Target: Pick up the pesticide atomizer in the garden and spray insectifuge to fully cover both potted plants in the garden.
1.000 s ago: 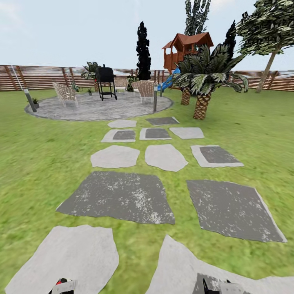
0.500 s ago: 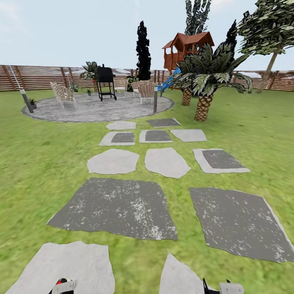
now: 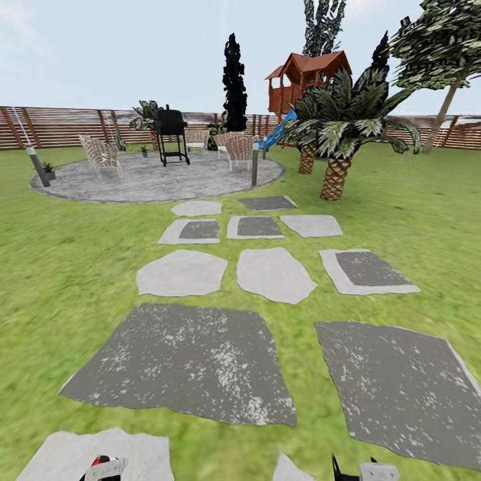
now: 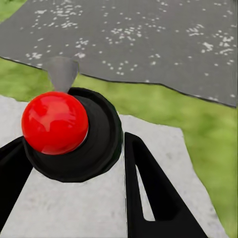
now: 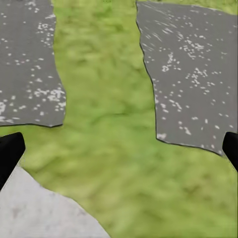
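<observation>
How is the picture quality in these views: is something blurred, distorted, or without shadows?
Head view: even daylight, the palm casts no clear shadow on the lawn; the far chairs look soft. Left wrist view: the red ball has a soft highlight. Right wrist view: the grass is smeared and textureless, while the slab has crisp edges.

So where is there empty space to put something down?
Free: the big dark slab bordered by grass, and the dark slab to its right. Crowded: the round patio, with chairs and a grill.
</observation>
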Controlling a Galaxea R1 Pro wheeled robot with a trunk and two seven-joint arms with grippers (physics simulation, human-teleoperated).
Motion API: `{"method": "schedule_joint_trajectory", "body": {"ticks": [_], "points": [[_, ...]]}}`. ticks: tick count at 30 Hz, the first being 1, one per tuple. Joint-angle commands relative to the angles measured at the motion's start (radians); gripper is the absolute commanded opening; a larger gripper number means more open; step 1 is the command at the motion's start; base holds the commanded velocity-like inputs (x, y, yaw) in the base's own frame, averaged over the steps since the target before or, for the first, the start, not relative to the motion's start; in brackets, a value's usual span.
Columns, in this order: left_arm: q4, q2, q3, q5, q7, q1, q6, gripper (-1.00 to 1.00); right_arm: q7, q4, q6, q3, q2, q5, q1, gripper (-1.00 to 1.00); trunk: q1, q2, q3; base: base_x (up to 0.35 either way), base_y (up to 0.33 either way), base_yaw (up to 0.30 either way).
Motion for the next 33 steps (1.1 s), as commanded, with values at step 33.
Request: {"method": "schedule_joint_trajectory", "body": {"ticks": [33], "points": [[0.001, 0.0, 0.0, 0.002, 0.0, -0.001, -0.004, -1.0, -0.003, 0.001, -0.003, 0.001, 0.0, 0.001, -0.001, 1.0, 0.0, 0.0, -0.001, 0.338, 0.0, 0.0]]}}
